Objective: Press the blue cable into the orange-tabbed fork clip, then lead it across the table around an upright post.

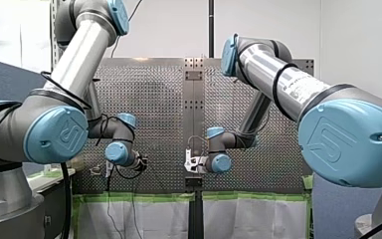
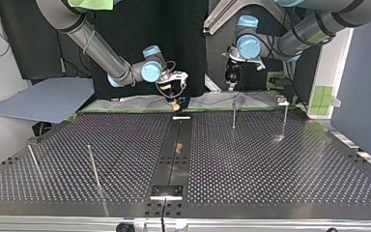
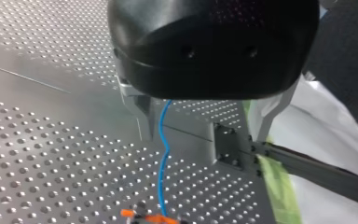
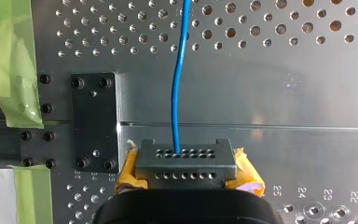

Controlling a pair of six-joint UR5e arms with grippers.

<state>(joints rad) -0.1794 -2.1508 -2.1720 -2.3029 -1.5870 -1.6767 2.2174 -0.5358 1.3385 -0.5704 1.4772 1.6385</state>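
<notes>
Cable [image 3: 164,154] first: thin, light and limp, so expect it to sag or kink wherever you leave slack, and to slide on bare metal. At the table's [image 1: 149,99] near edge in the front view, the left pincer [image 3: 204,136] stands wide open astride it, gripping nothing, with the clip [image 3: 149,217] just ahead; whether the cable is seated there you cannot tell. Further right, the right pincer [image 4: 186,161] is closed on the cable. Take hold close beside the clip, where a short span pushes stiffly.
</notes>
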